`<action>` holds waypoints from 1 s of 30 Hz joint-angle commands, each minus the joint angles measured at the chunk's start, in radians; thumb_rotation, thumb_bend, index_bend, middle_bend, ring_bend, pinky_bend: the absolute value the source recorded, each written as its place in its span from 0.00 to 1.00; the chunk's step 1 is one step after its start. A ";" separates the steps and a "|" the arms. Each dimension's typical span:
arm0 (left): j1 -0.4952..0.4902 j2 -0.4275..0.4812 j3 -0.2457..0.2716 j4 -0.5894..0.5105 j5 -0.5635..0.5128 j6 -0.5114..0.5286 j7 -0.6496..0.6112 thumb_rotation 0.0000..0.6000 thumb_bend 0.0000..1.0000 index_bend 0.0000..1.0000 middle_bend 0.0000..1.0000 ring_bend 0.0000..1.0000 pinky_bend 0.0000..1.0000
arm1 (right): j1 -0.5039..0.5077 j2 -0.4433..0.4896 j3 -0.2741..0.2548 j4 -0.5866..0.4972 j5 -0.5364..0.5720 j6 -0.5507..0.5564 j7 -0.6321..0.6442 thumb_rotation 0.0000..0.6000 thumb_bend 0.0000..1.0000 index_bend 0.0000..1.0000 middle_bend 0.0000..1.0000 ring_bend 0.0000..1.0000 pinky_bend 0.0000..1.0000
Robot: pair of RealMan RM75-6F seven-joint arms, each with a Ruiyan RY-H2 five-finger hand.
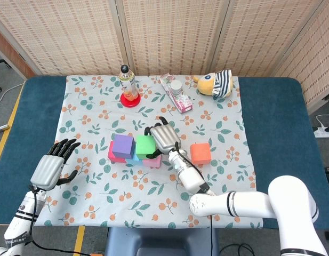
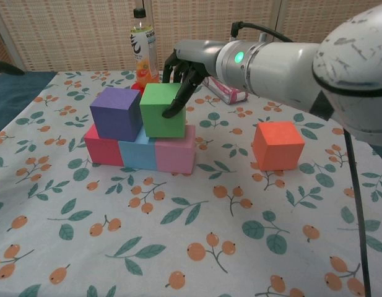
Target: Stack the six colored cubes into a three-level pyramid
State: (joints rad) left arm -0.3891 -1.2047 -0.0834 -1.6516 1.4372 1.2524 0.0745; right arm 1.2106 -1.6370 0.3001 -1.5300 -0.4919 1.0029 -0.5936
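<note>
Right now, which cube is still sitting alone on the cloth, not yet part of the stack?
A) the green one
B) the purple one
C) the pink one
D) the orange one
D: the orange cube sits by itself on the tablecloth, apart from the others, while the purple cube, green cube and pink cube are all in the stack.

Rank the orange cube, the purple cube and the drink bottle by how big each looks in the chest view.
1. Bottle, tallest, though its base is partly hidden and it stands farthest.
2 and 3. Orange cube and purple cube look about alike; I wouldn't rank them, as the orange one sits nearer the camera.
</note>
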 commanded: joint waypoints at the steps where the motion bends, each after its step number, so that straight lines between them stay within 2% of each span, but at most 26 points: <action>1: 0.000 0.000 0.000 0.001 0.000 -0.001 0.000 1.00 0.34 0.10 0.05 0.02 0.12 | -0.002 -0.003 0.008 -0.015 0.013 0.016 -0.008 0.85 0.01 0.46 0.43 0.27 0.05; 12: 0.001 -0.004 0.002 0.008 0.002 -0.004 -0.007 1.00 0.34 0.10 0.05 0.01 0.12 | 0.008 -0.038 0.037 -0.024 0.090 0.065 -0.053 0.85 0.02 0.44 0.43 0.27 0.05; 30: 0.001 -0.006 0.004 0.020 0.004 -0.009 -0.026 1.00 0.34 0.10 0.05 0.01 0.12 | 0.008 -0.082 0.061 0.006 0.084 0.086 -0.076 0.85 0.01 0.41 0.43 0.27 0.05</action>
State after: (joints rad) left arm -0.3884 -1.2112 -0.0798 -1.6318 1.4412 1.2432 0.0485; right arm 1.2185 -1.7190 0.3613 -1.5239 -0.4075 1.0890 -0.6689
